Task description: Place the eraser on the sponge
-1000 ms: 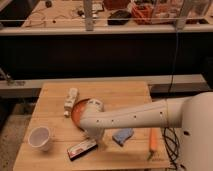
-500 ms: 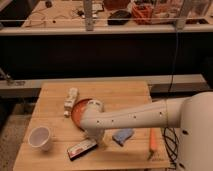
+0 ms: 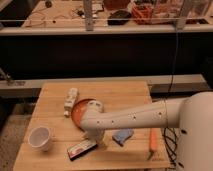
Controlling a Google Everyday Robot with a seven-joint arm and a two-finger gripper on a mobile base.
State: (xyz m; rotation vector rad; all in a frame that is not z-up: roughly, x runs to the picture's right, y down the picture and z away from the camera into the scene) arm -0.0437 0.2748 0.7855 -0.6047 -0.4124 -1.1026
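Landmark: I take the orange bowl (image 3: 79, 111) near the middle of the wooden table (image 3: 125, 97) as my reference for every position below.
Arm: the white arm (image 3: 145, 116) enters from the view-right side and crosses the table toward the bowl. Its wrist covers the bowl's near-right rim.
Gripper: the gripper (image 3: 98, 140) points down at the table just in front of the bowl, on the camera side.
Grip state: I cannot tell. The wrist hides the tip of the tool from my camera.
Eraser: the eraser (image 3: 82, 148) lies flat on the table in front of the bowl, nearer the camera than the gripper. It sits diagonally, and its view-right end reaches up to the gripper. I cannot tell whether the two touch.
Sponge: the light-blue sponge (image 3: 122, 136) rests on the table in front of the bowl and to its view-right, just past the gripper. It is apart from the eraser and nothing lies on it.
Carrot: the orange carrot (image 3: 153, 140) lies farther view-right of the bowl than the sponge, close to the table edge, with its long axis running toward the camera.
Cup: the white cup (image 3: 40, 137) stands upright in front of the bowl and to its view-left.
Bottle: the cream-white bottle-like object (image 3: 70, 101) sits against the bowl's view-left rim.
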